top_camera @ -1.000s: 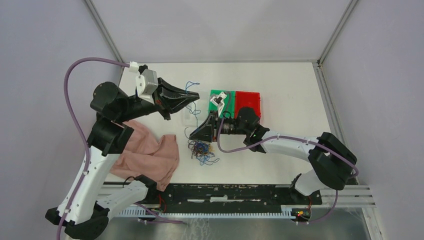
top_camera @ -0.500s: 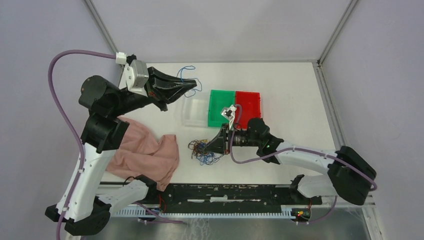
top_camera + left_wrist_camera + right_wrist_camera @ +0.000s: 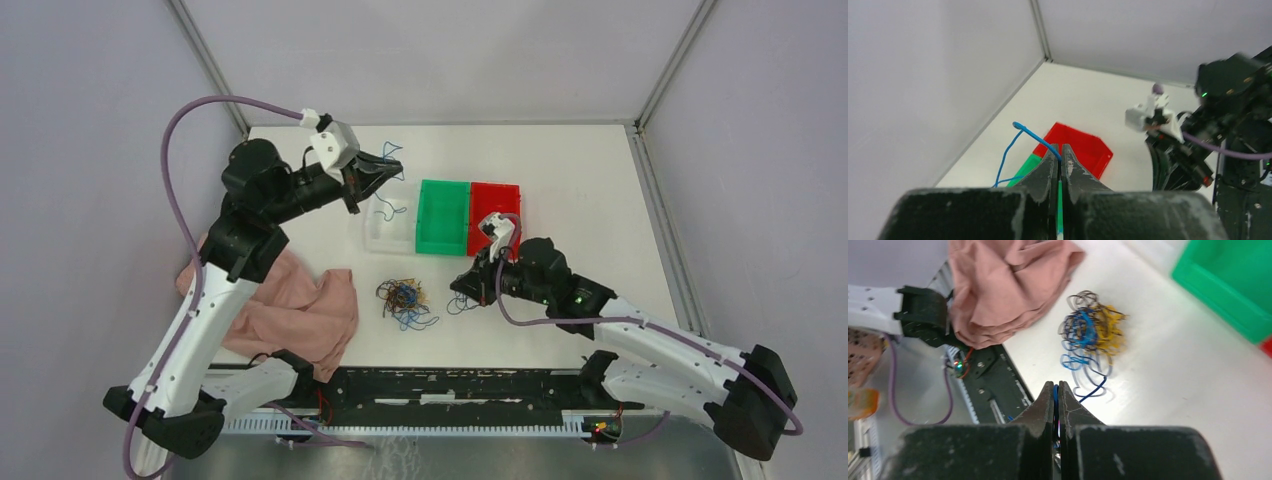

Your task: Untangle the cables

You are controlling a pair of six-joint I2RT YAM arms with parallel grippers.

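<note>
The cables (image 3: 403,298) lie as a small tangle of blue, yellow-orange and dark wires on the white table, also in the right wrist view (image 3: 1093,327). My left gripper (image 3: 388,172) is shut on one blue cable (image 3: 388,150) and holds it raised over the far end of the clear bin (image 3: 375,238). In the left wrist view the blue cable (image 3: 1030,135) arcs out from the shut fingertips (image 3: 1059,152). My right gripper (image 3: 457,287), just right of the tangle, is shut on another blue cable (image 3: 1096,389), whose end trails on the table toward the tangle.
A green bin (image 3: 443,218) and a red bin (image 3: 497,208) stand side by side right of the clear bin. A pink cloth (image 3: 300,310) lies left of the tangle by the near edge. The black rail (image 3: 450,385) runs along the table's front.
My left gripper moved a little toward the far wall with its blue cable, over the clear bin. My right gripper drew back to the right from the tangle, pulling a blue cable out.
</note>
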